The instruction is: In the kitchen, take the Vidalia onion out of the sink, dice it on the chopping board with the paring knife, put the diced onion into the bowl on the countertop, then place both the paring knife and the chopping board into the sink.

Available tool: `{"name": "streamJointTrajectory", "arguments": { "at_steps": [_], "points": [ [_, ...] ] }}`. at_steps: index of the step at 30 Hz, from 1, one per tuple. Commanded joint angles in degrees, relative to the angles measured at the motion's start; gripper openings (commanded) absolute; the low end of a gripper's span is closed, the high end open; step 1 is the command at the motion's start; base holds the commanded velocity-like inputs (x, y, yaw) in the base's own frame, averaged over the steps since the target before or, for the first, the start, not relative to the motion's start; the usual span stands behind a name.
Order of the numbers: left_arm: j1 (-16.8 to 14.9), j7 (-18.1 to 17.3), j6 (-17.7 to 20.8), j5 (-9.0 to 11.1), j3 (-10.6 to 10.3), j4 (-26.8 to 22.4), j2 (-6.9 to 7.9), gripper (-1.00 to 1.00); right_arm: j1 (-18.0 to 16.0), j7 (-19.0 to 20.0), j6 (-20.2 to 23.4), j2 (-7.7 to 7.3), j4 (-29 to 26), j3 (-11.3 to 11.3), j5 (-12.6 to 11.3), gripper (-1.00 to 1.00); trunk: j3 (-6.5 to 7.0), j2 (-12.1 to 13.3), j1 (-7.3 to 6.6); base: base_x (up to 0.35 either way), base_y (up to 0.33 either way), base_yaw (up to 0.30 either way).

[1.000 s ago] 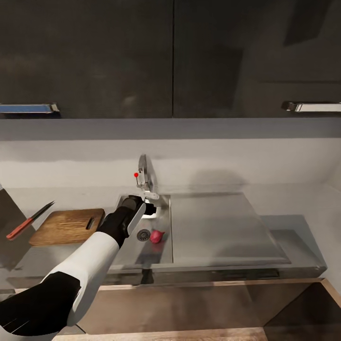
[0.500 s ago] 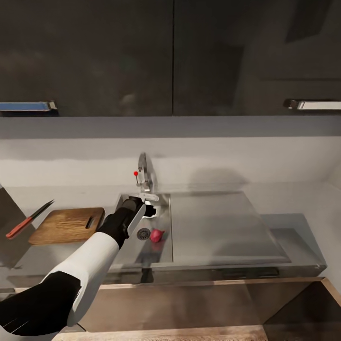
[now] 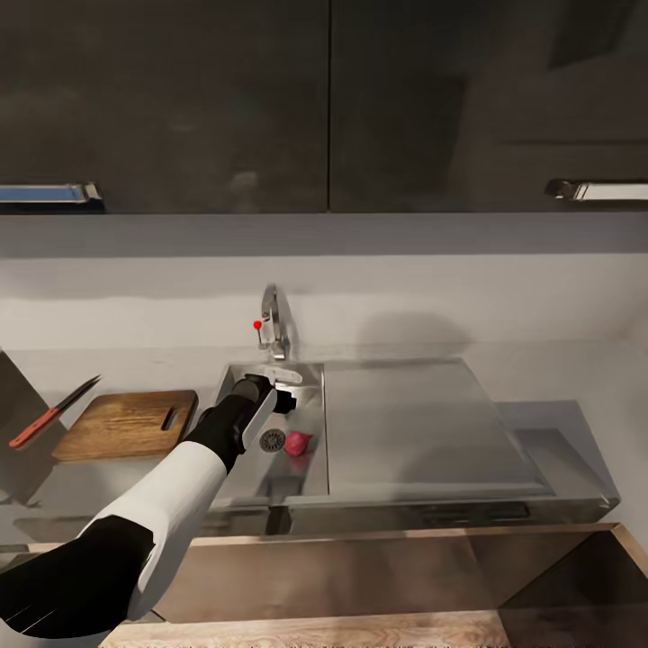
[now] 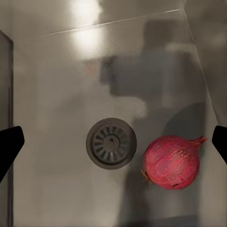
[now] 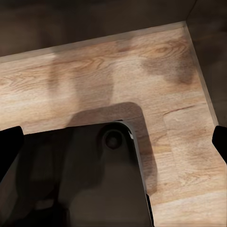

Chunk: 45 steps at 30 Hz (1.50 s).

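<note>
the sink (image 3: pixel 310 468) is brushed stainless steel with a soft sheen, its drainboard (image 3: pixel 409 423) flat and smooth, and the drain (image 4: pixel 111 143) is a duller grey metal grille. the faucet (image 3: pixel 273 324) looks like polished chrome. the onion (image 4: pixel 171 162) has a smooth, faintly streaked pink-red skin. the chopping board (image 3: pixel 128 424) is brown wood with visible grain. the knife (image 3: pixel 49 415) has a dark matt blade. the counter (image 3: pixel 576 378) is matt grey. the upper cabinets (image 3: pixel 324 99) are dark and glossy. the floor (image 5: pixel 118 75) is pale grained wood.
</note>
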Motion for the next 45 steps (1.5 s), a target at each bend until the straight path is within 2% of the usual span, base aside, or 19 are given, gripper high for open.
{"name": "streamJointTrajectory", "arguments": {
  "at_steps": [1, 10, 26, 45],
  "points": [
    [-0.1, 0.5, 0.2, 0.6, -0.2, 0.0, 0.03, 1.00, 0.0, 0.2, 0.0, -0.02, -0.1, 0.0, -0.3, 1.00, -0.12, -0.1, 0.04, 0.000, 0.000, 0.000],
    [-0.1, 0.5, 0.2, 0.6, -0.2, 0.2, 0.03, 1.00, 0.0, 0.3, 2.1, -0.40, -0.1, -0.1, -0.3, 1.00, -0.15, -0.1, 0.04, 0.007, -0.002, 0.000],
    [0.0, 0.5, 0.2, 0.6, -0.2, 0.7, 0.03, 1.00, 0.0, 0.1, 2.3, -0.28, -0.1, -0.1, -0.4, 1.00, -0.17, -0.1, 0.04, 0.076, -0.043, 0.000],
    [0.3, 0.5, 0.0, 0.6, -0.2, 1.8, 0.04, 1.00, 0.0, 0.1, 2.4, -0.22, 0.0, -0.1, -0.4, 1.00, -1.79, -0.1, 0.04, 0.000, 0.012, 0.000]
  ]
}}
